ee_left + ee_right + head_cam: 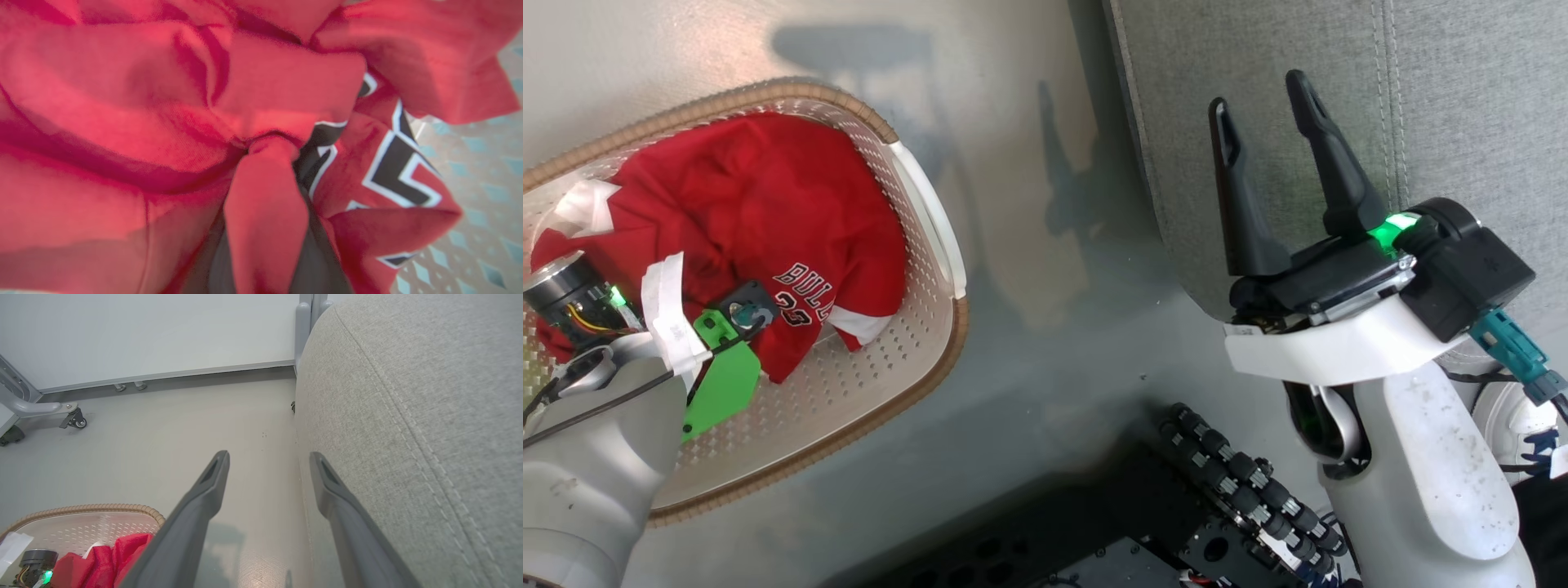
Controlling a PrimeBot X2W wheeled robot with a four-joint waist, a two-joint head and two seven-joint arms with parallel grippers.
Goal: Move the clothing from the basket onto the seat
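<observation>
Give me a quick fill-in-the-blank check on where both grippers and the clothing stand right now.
The red clothing lies in the white ___ with the brown rim. The left gripper is pinching a fold of the ___. The right gripper stands ___, holding nothing. Next to the right gripper is the grey ___.
Missing words: basket; clothing; open; seat.

The red clothing (760,204) carries black letters edged in white that read "BULL" at about 4 o'clock on the heap in the head view, the rest of the word lost in a fold. Just below them are creased digits that look like "23". The left wrist view shows black, white-edged numeral strokes at 3 o'clock, too broken to read. A white tag (674,322) at 8 o'clock has print too small to read.
</observation>
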